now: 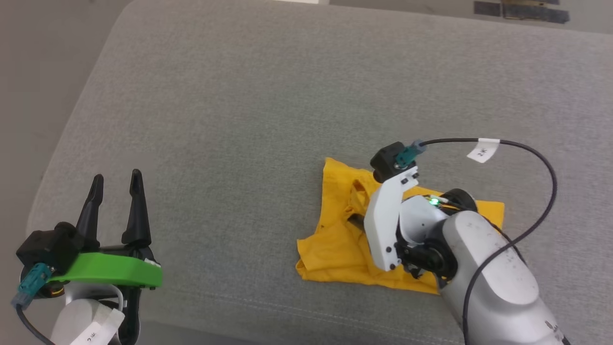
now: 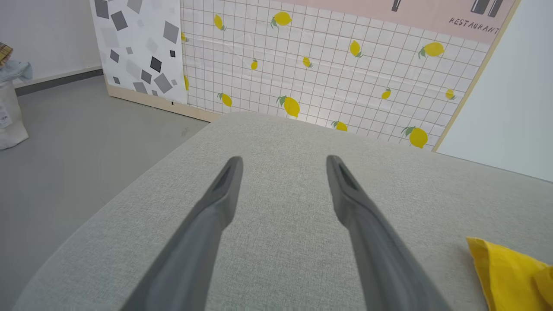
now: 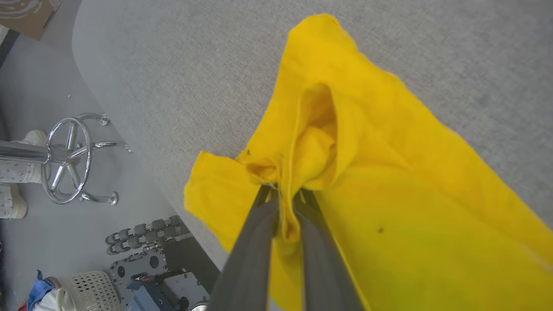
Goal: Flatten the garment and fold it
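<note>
The garment [image 1: 335, 239] is a bright yellow T-shirt, bunched in a rough rectangle on the grey cushion's near right part, plain side up. My right gripper [image 3: 283, 196] is shut on a raised fold of the garment [image 3: 389, 181], its two dark fingers pinching the cloth between them; in the head view the white wrist covers the fingers over the shirt's middle. My left gripper [image 1: 117, 184] stands open at the near left, well apart from the shirt, nothing between its fingers [image 2: 224, 190]. A yellow corner of the garment [image 2: 510, 272] shows at that view's lower right.
The grey cushion [image 1: 268, 110] stretches far and left of the shirt. Its left edge drops to grey floor [image 2: 65, 142]. A lemon-print panel [image 2: 311, 65] stands beyond the far edge. A chrome stool base [image 3: 69, 160] and a basket [image 3: 82, 291] sit on the floor beside the cushion.
</note>
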### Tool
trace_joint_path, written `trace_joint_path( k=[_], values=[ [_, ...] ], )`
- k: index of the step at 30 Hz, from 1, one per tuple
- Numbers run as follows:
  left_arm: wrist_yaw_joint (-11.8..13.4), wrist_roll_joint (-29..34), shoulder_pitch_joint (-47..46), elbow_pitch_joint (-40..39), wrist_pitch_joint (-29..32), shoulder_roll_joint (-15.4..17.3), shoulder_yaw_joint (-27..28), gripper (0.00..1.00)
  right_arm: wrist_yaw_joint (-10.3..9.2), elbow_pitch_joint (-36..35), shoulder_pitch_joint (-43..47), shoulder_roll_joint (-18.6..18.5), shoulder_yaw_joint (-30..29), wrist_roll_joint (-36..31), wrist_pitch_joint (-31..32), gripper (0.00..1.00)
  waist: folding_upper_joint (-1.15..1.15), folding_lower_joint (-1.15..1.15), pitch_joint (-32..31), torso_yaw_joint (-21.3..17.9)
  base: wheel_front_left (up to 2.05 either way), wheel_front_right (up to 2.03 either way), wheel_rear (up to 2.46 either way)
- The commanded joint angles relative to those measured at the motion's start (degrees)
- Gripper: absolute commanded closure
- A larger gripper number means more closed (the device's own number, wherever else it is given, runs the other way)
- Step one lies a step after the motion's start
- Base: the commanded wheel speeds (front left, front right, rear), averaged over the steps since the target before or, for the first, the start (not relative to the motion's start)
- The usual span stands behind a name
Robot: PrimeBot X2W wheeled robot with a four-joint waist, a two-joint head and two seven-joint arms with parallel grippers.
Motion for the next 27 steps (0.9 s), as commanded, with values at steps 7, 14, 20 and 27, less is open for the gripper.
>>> trace_joint_path(
  k=[7, 14, 20, 27],
  values=[
    [-0.37, -0.58, -1.51, 0.91, -0.2, 0.03, -0.66, 0.0, -0.08, 9.79, -4.2, 0.05, 3.99, 4.21, -8.24, 1.0, 0.0, 0.0, 1.44, 2.2, 0.0, 0.0, 0.0],
    [-0.37, -0.3, -0.26, 1.37, -0.2, 0.0, -0.73, 0.0, -0.08, 11.7, -5.18, 0.06, 9.85, 14.22, -14.12, 0.0, 0.0, 0.0, -1.14, 0.5, 0.0, 0.0, 0.0],
    [-0.37, 0.38, 1.35, 0.95, -0.21, -0.21, -0.22, 0.0, -0.08, 7.56, -6.56, 0.06, 13.89, 20.43, -19.31, 0.0, 0.0, 0.0, -4.17, -3.12, 0.0, 0.0, 0.0],
    [-0.37, 2.02, 3.32, -0.72, -0.21, -0.75, 1.56, 0.0, -0.08, 3.75, -5.55, 0.06, 6.07, 12.86, -26.6, 0.0, 0.0, 0.0, -6.69, -8.27, 0.0, 0.0, 0.0]
  ],
)
